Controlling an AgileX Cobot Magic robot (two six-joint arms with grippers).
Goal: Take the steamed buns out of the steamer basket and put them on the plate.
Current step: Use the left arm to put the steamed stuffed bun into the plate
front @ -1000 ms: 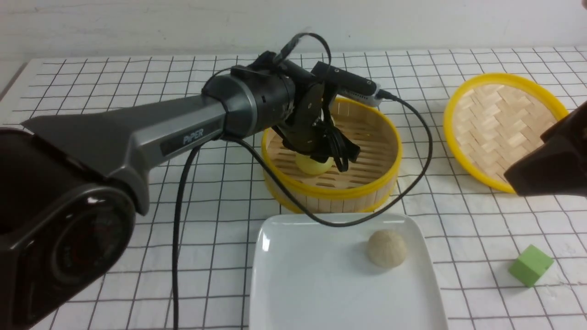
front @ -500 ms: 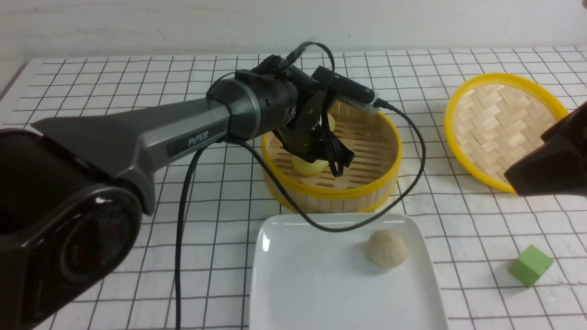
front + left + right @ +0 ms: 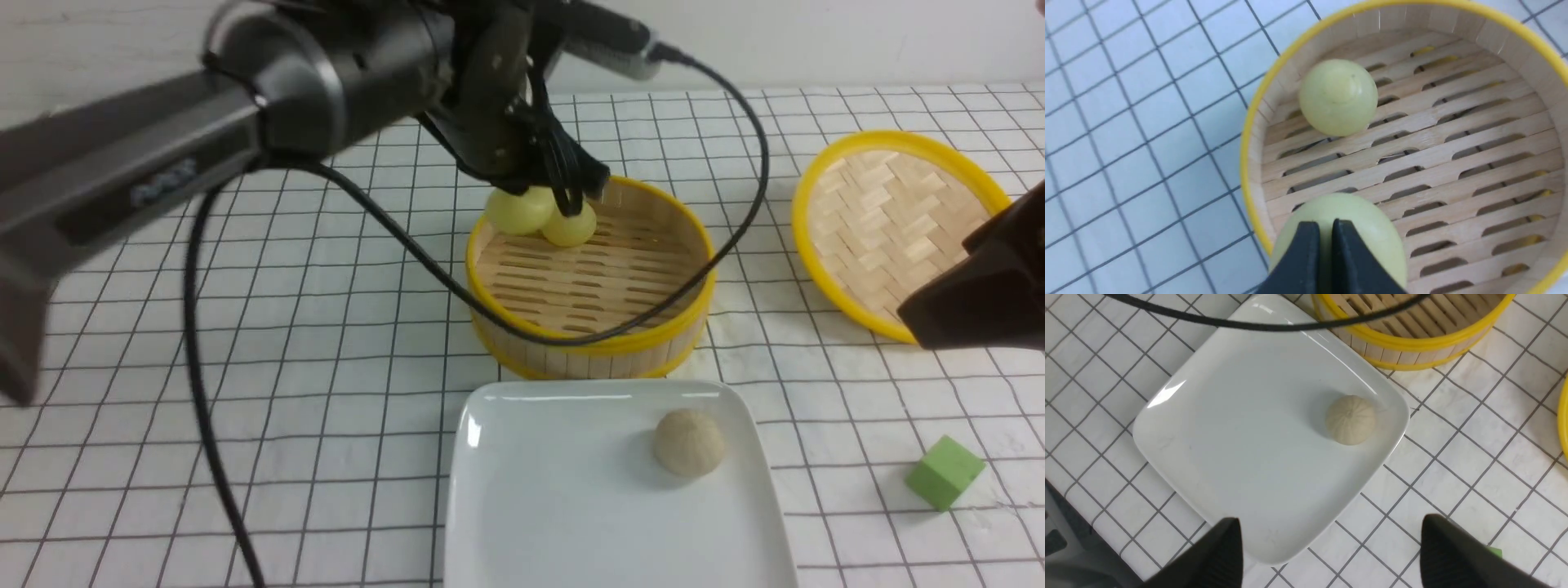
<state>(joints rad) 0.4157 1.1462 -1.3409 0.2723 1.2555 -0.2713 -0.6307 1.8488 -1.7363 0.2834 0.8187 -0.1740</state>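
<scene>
My left gripper hangs above the back left rim of the steamer basket, shut on a pale yellow steamed bun. In the left wrist view its fingertips pinch that bun over the basket's edge. A second yellow bun rests on the slatted floor at the back. A greyish beige bun lies on the white plate. My right gripper hovers open and empty well to the right of the plate.
A shallow woven lid with a yellow rim lies at the back right. A green cube sits on the checked cloth right of the plate. The left arm's black cable loops over the basket. The right arm's dark body fills the right edge.
My left gripper closed on the yellow bun on the basket floor and rose up and back with it. The right arm, plate and beige bun stayed still.
</scene>
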